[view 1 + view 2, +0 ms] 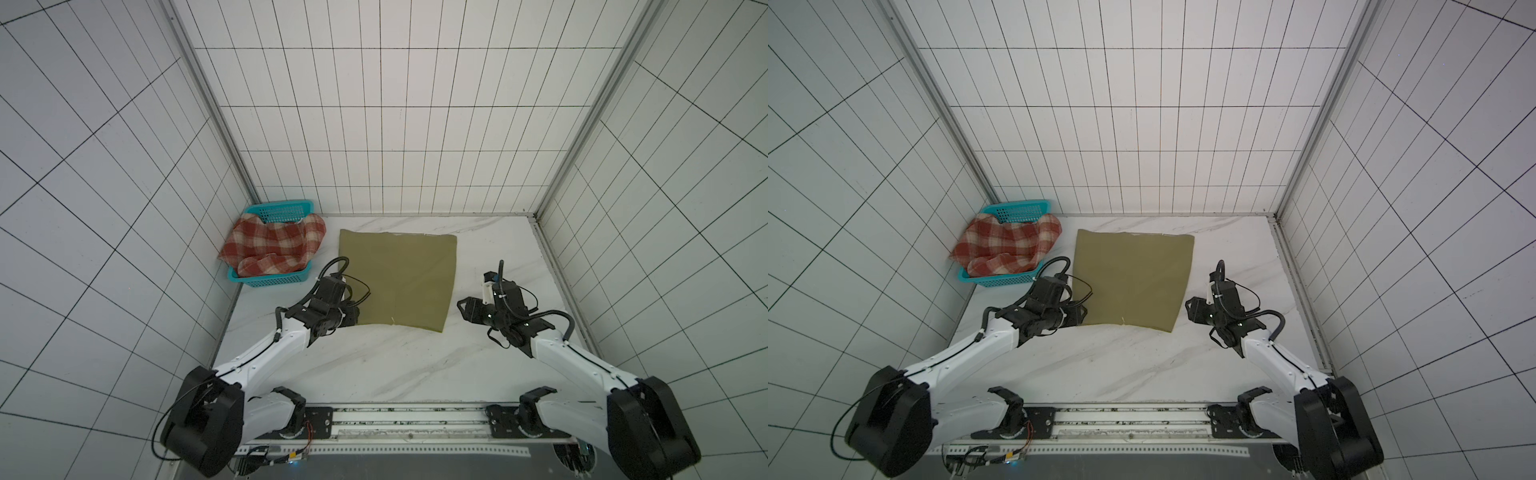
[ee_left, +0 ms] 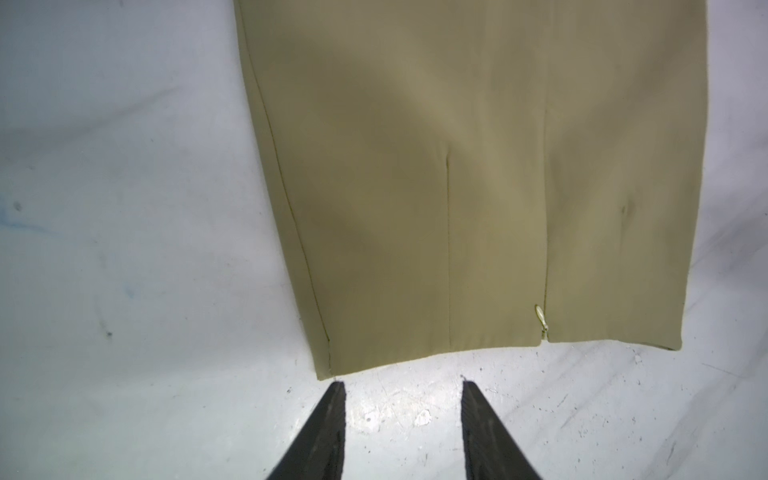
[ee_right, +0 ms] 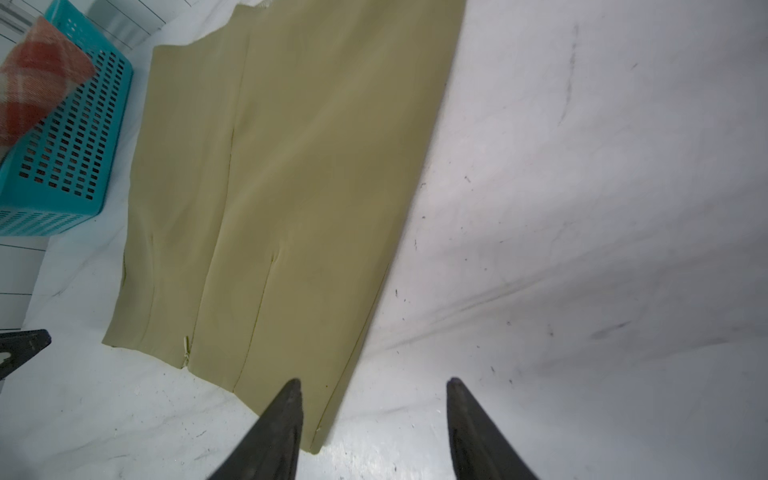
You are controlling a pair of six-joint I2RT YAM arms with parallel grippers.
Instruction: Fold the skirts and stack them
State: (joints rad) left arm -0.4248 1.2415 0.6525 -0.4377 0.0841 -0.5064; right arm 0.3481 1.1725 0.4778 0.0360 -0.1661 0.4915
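The olive skirt (image 1: 399, 282) lies spread flat on the middle of the counter (image 1: 374, 365), with its zip pull (image 2: 540, 316) at the near edge. The plaid skirt (image 1: 270, 245) is bunched in the teal basket (image 1: 282, 205) at the far left corner, spilling over its rim. The stack has not been started, so I judge the step in hand to be the first fold of the olive skirt.

The left fingers (image 2: 328, 424) stand open and empty just short of the near left corner. The right fingers (image 3: 282, 415) are also apart and grip nothing. They are just right of the near right corner, with both tips over bare counter.

The next move probably calls for each pair to come down on its corner and pinch it. Both would then lift and carry the near edge evenly toward the far one, since smooth cloth like this will skew if one side leads.

Several things are hidden or hard to make out:
- In both top views the left fingertips are hidden under the wrist.
- The skirt's far edge is cut off in the left wrist view.
- How much of the plaid skirt sits inside the basket is unclear, and so is whether anything lies under it.
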